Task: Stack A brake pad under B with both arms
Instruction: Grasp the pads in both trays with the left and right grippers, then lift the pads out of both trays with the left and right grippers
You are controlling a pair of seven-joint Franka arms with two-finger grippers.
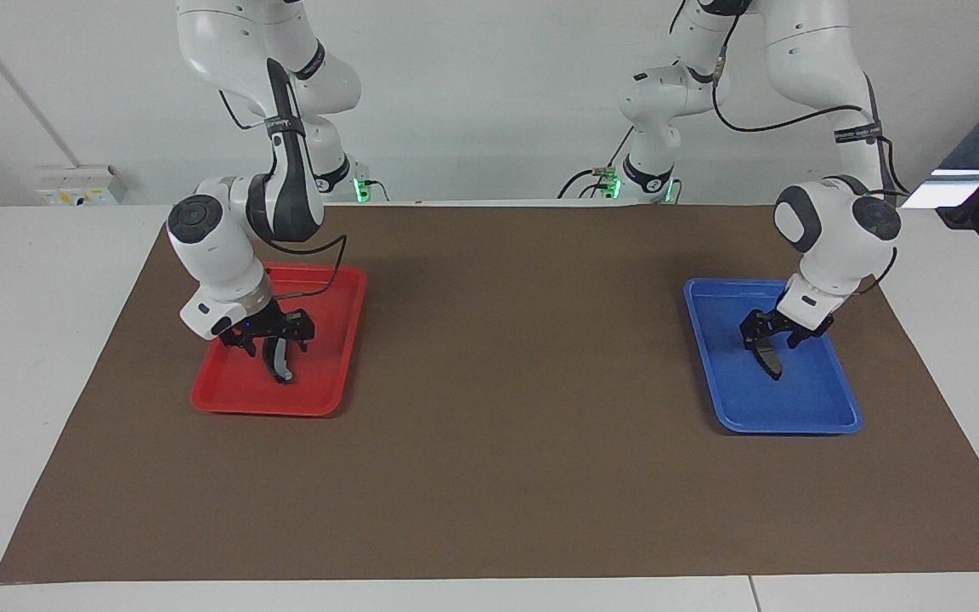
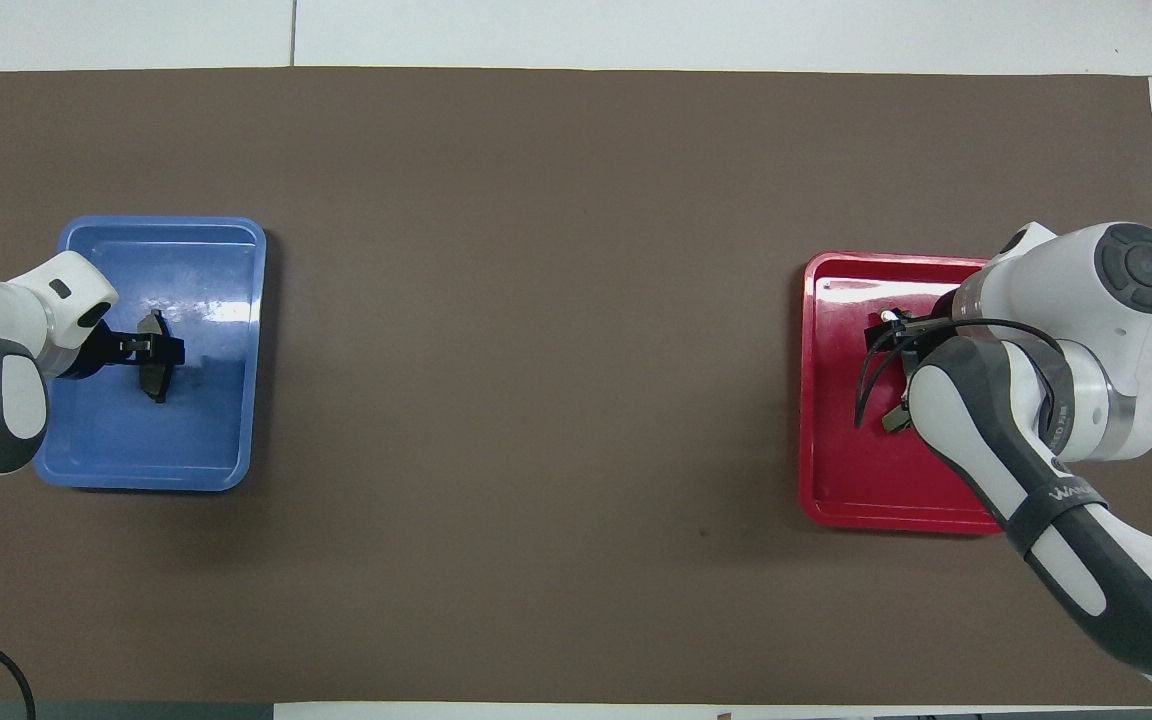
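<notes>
The A brake pad, short and dark, is edge-down between the open fingers of my left gripper at the blue tray; whether its lower tip touches the tray floor I cannot tell. In the overhead view the left gripper is still open across the A brake pad. B, a longer black pad with a pale strip, is between the open fingers of my right gripper in the red tray. In the overhead view the right arm hides most of B; one tip shows below the right gripper.
The blue tray lies at the left arm's end of the brown mat and the red tray at the right arm's end. White table borders the mat.
</notes>
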